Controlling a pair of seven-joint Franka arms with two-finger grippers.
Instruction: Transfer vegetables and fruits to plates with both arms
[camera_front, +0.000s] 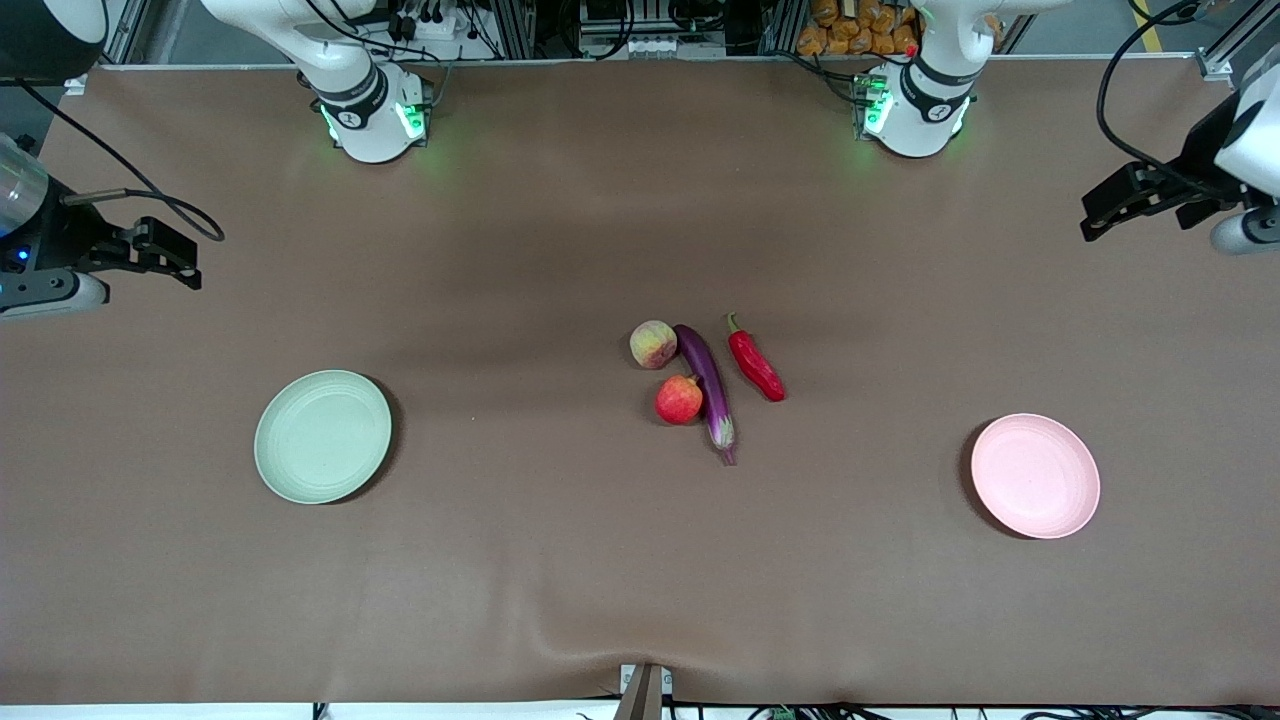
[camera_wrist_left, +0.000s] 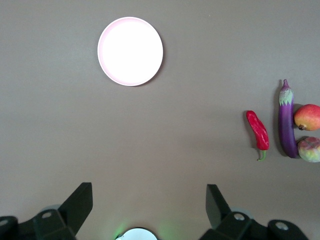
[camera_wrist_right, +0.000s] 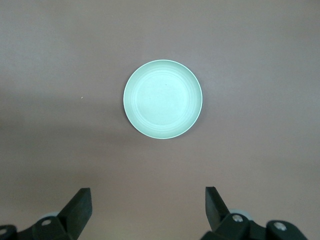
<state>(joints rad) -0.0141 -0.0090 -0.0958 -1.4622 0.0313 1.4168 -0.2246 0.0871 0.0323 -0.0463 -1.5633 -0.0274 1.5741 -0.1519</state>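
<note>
Both plates sit nearest the front camera: the green plate (camera_front: 323, 436) toward my right arm's end of the brown tabletop (camera_front: 560, 560), the pink plate (camera_front: 1035, 476) toward my left arm's end, neither with anything on it. A bit farther back, in the middle, all four items are bunched up. The eggplant (camera_front: 706, 385) lies at a slant with the red fruit (camera_front: 679, 399) touching it and the peach (camera_front: 653, 344) just beside its farther end. The chili (camera_front: 755, 365) lies just beside the eggplant toward my left arm's end, a small gap between them. Farthest back, my right gripper (camera_wrist_right: 147, 210) hangs high at its end of the table, looking down on the green plate, jaws spread, nothing in them. My left gripper (camera_wrist_left: 149, 207) does the same at its end, jaws spread too.
</note>
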